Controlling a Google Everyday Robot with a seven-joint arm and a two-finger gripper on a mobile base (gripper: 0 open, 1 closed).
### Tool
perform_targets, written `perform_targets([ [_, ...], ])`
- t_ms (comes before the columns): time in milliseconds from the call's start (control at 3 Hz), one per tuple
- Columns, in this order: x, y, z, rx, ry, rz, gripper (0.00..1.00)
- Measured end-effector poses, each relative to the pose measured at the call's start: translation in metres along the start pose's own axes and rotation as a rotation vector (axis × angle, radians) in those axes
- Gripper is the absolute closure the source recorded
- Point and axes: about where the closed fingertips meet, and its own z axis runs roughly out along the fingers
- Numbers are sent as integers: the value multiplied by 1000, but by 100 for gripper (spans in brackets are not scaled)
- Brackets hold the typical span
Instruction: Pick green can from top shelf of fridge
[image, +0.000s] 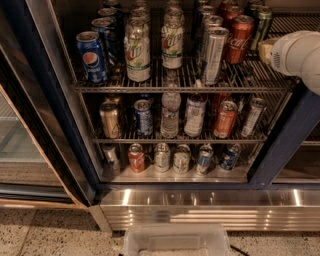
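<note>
The green can (263, 26) is standing at two o'clock on the top shelf (175, 86) of the fridge (281, 150), just right of the red Coca-Cola can (239, 32). The tool (265, 50) is hovering at its base, blurring into the white arm (297, 52); its state cannot be told.

The green can (263, 26), rightmost on the top shelf (165, 88), is hemmed on its left by the red can (239, 33). Its near side is occupied by the gripper (264, 50). Bare rack is seen to its right.
</note>
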Motion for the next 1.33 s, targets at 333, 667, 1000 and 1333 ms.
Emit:
perform_targets([
  [333, 0, 0, 0, 0, 0, 0, 68],
  [667, 0, 0, 0, 0, 0, 0, 74],
  [1000, 0, 0, 0, 0, 0, 0, 79],
  [1333, -1, 0, 0, 1, -3, -2, 77],
])
